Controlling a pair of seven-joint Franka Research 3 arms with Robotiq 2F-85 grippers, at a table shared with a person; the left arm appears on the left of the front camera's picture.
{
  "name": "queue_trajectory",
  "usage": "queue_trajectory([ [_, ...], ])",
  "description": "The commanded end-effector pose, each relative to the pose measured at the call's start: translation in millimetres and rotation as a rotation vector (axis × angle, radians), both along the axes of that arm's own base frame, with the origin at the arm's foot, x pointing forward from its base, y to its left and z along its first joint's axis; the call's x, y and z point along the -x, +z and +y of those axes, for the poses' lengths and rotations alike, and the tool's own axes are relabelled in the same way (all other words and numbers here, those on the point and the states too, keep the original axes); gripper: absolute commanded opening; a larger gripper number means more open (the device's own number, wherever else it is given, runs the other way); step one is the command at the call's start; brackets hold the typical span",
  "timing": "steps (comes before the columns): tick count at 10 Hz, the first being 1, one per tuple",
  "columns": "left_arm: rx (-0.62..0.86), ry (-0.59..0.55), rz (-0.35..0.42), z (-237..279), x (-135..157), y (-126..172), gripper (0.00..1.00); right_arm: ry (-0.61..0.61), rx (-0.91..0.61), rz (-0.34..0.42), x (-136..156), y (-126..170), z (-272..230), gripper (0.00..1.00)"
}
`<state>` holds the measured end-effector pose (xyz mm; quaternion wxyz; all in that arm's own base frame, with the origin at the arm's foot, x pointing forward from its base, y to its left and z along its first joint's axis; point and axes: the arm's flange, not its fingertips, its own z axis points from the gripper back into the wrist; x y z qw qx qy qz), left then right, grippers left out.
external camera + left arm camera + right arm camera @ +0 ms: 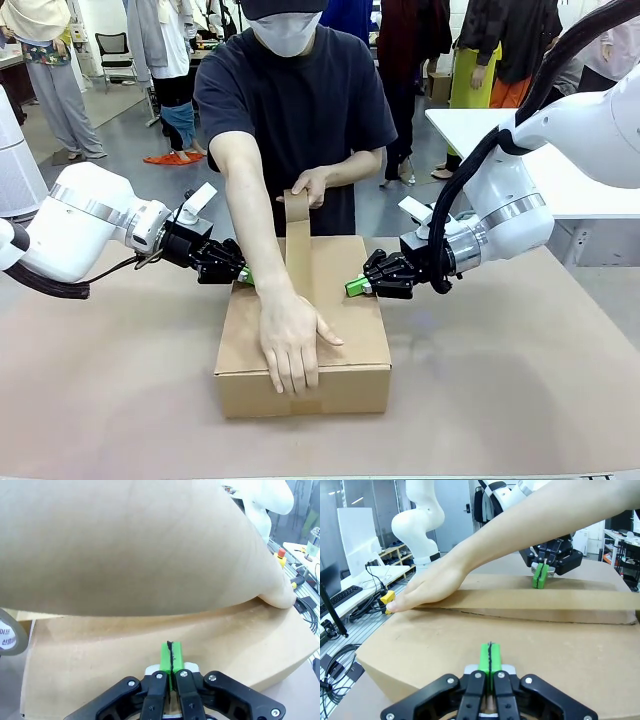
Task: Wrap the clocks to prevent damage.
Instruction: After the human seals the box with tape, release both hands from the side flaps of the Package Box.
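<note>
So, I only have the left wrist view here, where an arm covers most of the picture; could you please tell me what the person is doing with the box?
Observer: One of the person's hands presses flat on the box top, holding down a strip of brown tape.
Operator: Where is the other one, please?
Observer: It holds the tape up past the box's far edge.
Operator: And the right hand of the robot?
Observer: The right hand is shut, its green tips against the box's right top edge, opposite the left hand, which is shut at the left edge.
</note>
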<state>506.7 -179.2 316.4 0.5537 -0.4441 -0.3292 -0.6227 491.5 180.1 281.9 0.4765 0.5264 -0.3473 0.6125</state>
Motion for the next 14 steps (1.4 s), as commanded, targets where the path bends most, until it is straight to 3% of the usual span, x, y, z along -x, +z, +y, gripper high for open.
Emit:
queue_trajectory([
  [1,-0.003,0.003,0.003,-1.4,-1.2,-3.8,0.0,-0.005,0.007,0.002,0.0,-3.2,0.7,0.01],
  [14,-0.003,0.003,0.003,-1.4,-1.2,-3.8,0.0,-0.005,0.007,0.002,0.0,-3.2,0.7,0.01],
])
